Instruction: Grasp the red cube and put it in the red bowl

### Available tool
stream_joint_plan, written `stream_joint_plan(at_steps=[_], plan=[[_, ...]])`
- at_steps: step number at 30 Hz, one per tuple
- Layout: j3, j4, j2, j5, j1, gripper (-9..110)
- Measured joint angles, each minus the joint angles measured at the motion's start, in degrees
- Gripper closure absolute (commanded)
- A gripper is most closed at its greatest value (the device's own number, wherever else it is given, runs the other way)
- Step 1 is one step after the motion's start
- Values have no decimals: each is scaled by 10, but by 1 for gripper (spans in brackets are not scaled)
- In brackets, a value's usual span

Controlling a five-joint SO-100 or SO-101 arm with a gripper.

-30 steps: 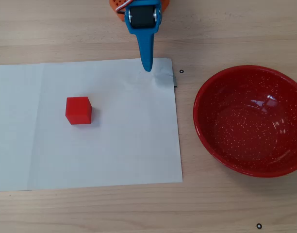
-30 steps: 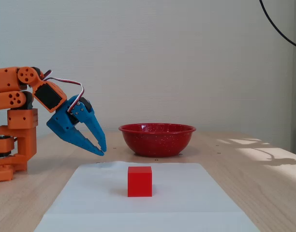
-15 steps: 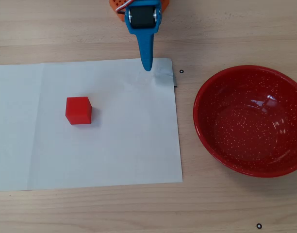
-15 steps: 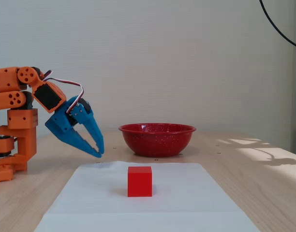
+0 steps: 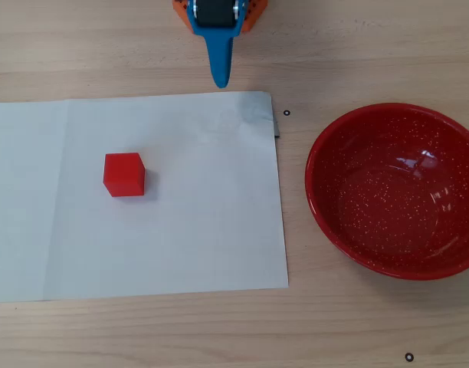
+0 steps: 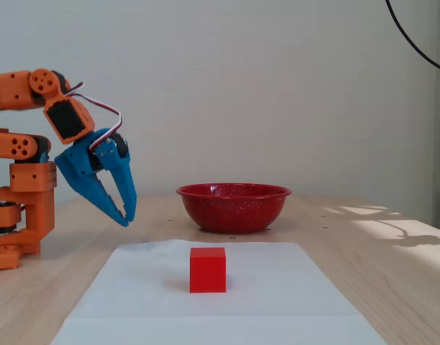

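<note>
The red cube (image 5: 124, 175) sits on a white sheet of paper, left of centre in the overhead view. In the fixed view the cube (image 6: 208, 269) is in the foreground. The red speckled bowl (image 5: 395, 192) stands on the wood table to the right of the paper and is empty; in the fixed view the bowl (image 6: 233, 208) is behind the cube. My blue gripper (image 5: 221, 80) hangs above the table just beyond the paper's far edge, well away from the cube. In the fixed view the gripper (image 6: 127, 218) points down, fingertips together, holding nothing.
The white paper (image 5: 204, 222) covers the left and middle of the wooden table. The orange arm base (image 6: 22, 215) stands at the left in the fixed view. Small black marks (image 5: 408, 356) dot the table.
</note>
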Motion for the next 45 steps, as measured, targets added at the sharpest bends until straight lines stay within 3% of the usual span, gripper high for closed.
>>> stream_joint_plan(at_steps=[14, 20, 27, 45], plan=[[-182, 2, -171, 4, -36, 101], [-263, 67, -219, 33, -63, 101], [-421, 162, -387, 65, -98, 101], [-665, 235, -655, 163, -192, 101]])
